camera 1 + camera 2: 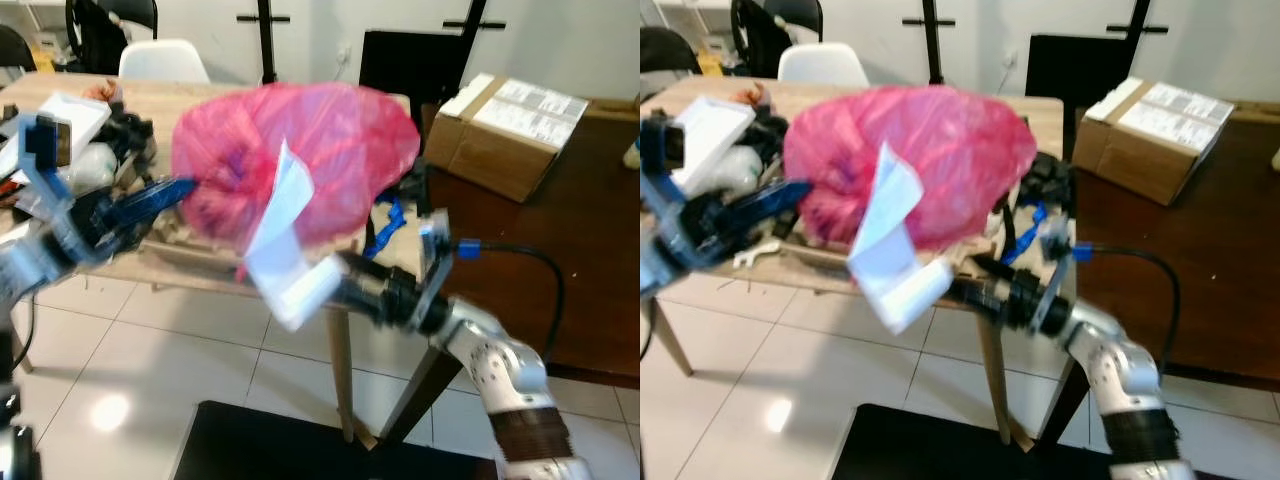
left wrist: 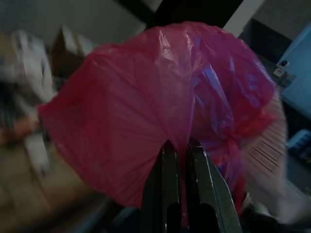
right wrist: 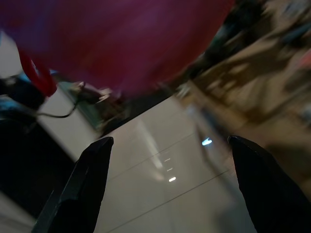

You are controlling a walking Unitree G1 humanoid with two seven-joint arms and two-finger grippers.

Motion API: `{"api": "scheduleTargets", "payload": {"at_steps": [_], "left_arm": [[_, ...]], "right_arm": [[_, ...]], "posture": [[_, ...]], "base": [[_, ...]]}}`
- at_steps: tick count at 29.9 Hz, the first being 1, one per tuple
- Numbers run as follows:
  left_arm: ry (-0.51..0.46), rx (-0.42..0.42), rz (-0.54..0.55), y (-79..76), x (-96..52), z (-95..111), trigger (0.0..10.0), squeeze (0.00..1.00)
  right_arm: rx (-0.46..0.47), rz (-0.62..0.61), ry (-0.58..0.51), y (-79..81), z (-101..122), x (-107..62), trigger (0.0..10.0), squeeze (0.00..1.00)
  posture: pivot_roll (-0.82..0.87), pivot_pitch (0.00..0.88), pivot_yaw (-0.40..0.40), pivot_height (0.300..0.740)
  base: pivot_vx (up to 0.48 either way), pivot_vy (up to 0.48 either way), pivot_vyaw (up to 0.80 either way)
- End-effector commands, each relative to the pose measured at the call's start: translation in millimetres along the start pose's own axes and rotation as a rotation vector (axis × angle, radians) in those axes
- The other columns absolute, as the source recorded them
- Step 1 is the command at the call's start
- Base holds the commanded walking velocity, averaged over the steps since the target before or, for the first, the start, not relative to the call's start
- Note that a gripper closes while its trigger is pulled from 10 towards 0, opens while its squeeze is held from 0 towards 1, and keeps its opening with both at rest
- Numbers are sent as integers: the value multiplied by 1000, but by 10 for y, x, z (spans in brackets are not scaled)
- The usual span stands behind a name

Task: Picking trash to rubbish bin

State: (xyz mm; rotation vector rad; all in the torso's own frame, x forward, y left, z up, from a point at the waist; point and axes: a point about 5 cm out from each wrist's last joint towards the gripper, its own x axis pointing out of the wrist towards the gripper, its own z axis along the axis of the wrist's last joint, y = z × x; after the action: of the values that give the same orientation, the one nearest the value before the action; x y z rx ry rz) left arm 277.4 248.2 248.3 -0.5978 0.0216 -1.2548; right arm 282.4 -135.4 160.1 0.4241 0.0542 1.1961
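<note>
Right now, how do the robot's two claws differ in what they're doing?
The left gripper has its fingers pinched shut on the red plastic bag, while the right gripper is spread wide open, gripping nothing. The left one reaches the bag from its left side; the right one sits low beneath it, by the white paper. Both have long black fingers.

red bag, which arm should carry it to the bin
Left. The left gripper is already pinched shut on the red bag, gripping a fold of its plastic. The right gripper is wide open beneath the bag with nothing between its fingers, beside a white paper.
</note>
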Motion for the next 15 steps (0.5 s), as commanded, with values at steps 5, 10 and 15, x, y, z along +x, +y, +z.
{"api": "scheduleTargets", "payload": {"at_steps": [5,10,15], "left_arm": [[103,-178,-72,-228,-87,-362,0,0],[243,-334,-97,-380,-81,-867,0,0],[264,-436,-126,-530,-77,-1061,0,0]], "right_arm": [[68,108,88,187,-125,-117,10000,0],[126,82,190,200,-359,-269,10000,0],[167,64,239,220,-497,-355,10000,0]], "posture": [[0,137,64,740],[-3,143,64,740],[-3,145,68,740]], "base": [[0,0,0],[0,0,0],[0,0,0]]}}
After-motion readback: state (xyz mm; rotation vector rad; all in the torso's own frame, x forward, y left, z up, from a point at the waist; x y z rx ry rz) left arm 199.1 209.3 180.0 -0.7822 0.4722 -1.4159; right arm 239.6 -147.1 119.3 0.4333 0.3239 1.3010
